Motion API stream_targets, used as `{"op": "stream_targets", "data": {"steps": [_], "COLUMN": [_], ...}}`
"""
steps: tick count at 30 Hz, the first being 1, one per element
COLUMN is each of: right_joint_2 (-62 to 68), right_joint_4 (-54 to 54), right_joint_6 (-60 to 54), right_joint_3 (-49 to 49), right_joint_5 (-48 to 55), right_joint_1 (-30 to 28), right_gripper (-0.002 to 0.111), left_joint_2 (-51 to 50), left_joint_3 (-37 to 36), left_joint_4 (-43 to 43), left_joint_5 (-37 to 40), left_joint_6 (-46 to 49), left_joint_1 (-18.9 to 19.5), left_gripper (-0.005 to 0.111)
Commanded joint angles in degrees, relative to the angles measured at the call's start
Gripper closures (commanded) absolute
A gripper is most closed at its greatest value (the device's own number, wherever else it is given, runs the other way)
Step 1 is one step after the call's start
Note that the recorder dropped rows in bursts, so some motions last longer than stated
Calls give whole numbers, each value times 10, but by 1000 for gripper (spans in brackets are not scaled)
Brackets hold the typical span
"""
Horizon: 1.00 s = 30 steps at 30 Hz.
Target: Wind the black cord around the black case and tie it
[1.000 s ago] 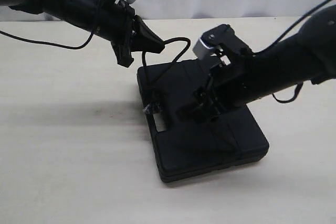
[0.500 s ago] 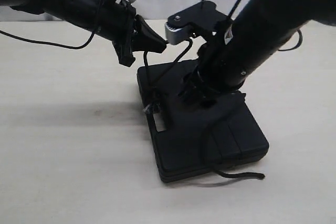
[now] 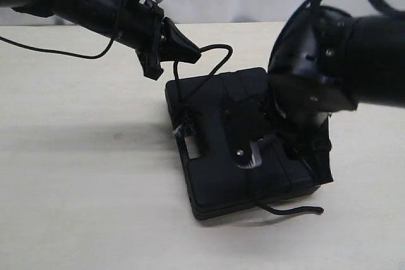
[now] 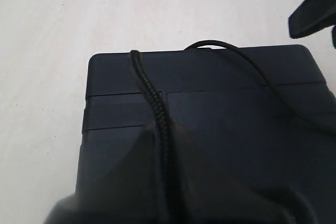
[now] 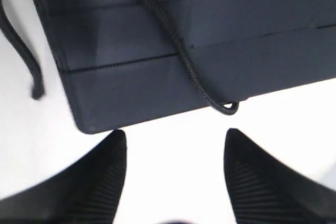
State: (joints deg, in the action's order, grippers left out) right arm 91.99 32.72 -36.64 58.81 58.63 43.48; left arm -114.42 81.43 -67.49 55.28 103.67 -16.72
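Matte black plastic case (image 3: 215,181), flat and rectangular, lying on pale wood-grain desk (image 3: 82,175), handle slot (image 3: 192,148) at its left edge in exterior view. Thin black braided cord (image 3: 218,61) pinched tight between closed left fingers (image 4: 121,187), held above the case's far left corner. From there, one strand dropping to the knotted lump (image 3: 183,129) beside the slot, another arching over onto the ribbed top. In left wrist view, cord (image 4: 152,93) running straight from the pinch across case (image 4: 236,129) to its edge. Right fingers (image 5: 105,177) spread wide, nothing between them, hovering over bare desk just off the case (image 5: 131,77) edge. Cord (image 5: 184,61) slanting across the top there and hooking over that edge, near the gap but not in it. Loose cord end on desk beside the near corner.
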Motion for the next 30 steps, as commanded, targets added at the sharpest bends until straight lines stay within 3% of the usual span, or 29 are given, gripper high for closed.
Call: {"op": "stream_targets", "data": {"steps": [1,7,20,27,30], "right_joint_2": [1,2,10,46,46], "right_joint_4": [88,164,122,206,222], "right_joint_6": [12,77,74,148,178], "right_joint_3": [-56,-110,-118,-129,-129], "right_joint_5": [-122,-252,-256,-266,-280], "right_joint_1": [-1,-18,-43,-43,-43], "right_gripper": [55,55,57,63,83], "left_joint_2": [5,5,5,5,5], "left_joint_3": [0,0,0,0,0], "left_joint_4": [-7,-7,-6,-6,-4], "left_joint_5": [-1,-1,-1,1,1], "left_joint_6": [-6,-6,-6,-6,-6], "left_joint_1": [0,0,0,0,0], "left_gripper": [107,107,107,107,107]}}
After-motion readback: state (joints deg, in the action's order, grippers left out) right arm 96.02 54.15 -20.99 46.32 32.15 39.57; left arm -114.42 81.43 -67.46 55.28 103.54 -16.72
